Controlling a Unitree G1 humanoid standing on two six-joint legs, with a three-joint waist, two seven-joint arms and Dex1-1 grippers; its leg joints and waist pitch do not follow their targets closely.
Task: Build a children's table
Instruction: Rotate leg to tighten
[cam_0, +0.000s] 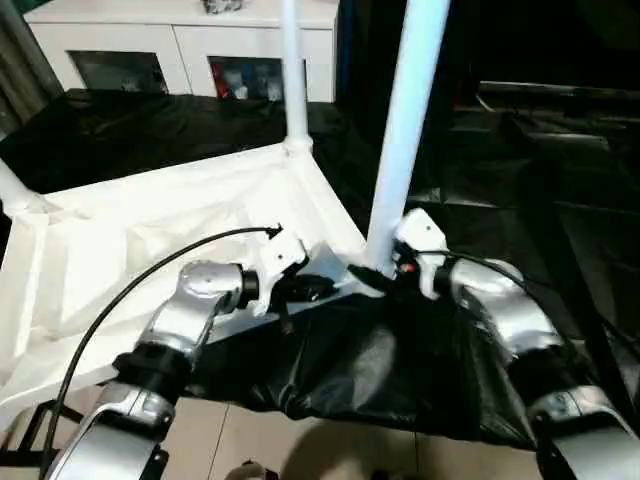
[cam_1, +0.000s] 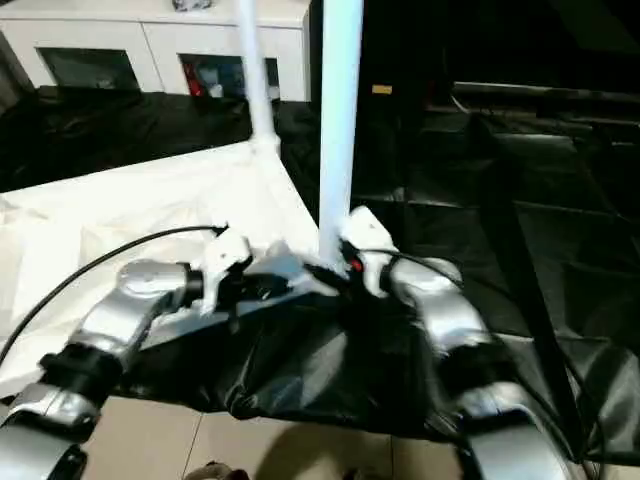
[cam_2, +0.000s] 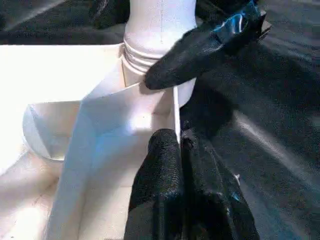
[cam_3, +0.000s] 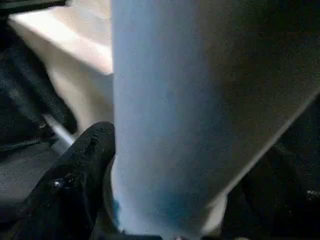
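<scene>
Starting nearest, with two silver forearms reaching in from the bottom of the head views over pale floor tiles. Resting the left gripper (cam_0: 300, 288) against the near edge of the tabletop (cam_0: 150, 240), fingers (cam_2: 170, 185) pressed tightly together with the edge between them (clearly closed in the left wrist view), tips right at the thin white rim. Trailing a black cable (cam_0: 150, 270) in an arc from the left wrist back toward the body. Standing just right of that, the right gripper (cam_0: 385, 268) at the foot of the nearest leg (cam_0: 405, 130), jaws spread wide around the tube; touching the base of the tube with one black finger (cam_3: 75, 170), the other side hard to make out, so not possible to say whether squeezing or merely flanking it. Lying upside down on black sheeting (cam_0: 380, 370), the white tabletop with ribbed underside facing up, near right corner socket (cam_2: 150, 55) already carrying that upright leg. Rising further back, a second leg (cam_0: 292, 70) seated in the far right corner. Poking in at the left edge, the stub of a third leg (cam_0: 12, 188). Sitting beyond everything, a white cabinet (cam_0: 190, 45) with glass doors against the back
</scene>
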